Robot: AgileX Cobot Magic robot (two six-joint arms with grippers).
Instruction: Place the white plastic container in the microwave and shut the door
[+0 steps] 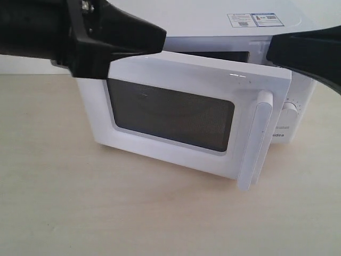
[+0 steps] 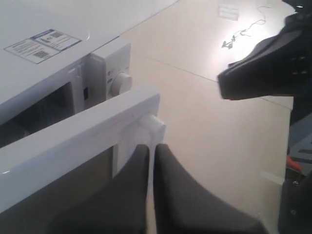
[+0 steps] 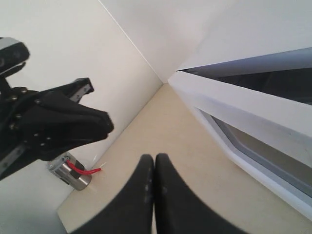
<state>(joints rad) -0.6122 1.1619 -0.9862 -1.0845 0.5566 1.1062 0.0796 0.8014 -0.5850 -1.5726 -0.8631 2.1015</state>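
White plastic container: not visible | door [image 1: 176,114] ajar, closing step, I judge | both my jaws pinched together, empty | next: push handle [image 1: 258,138] side far until latched

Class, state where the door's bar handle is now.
In the exterior view, the handle stands right of centre, on the free edge of the ajar door, just left of a dial on the microwave.
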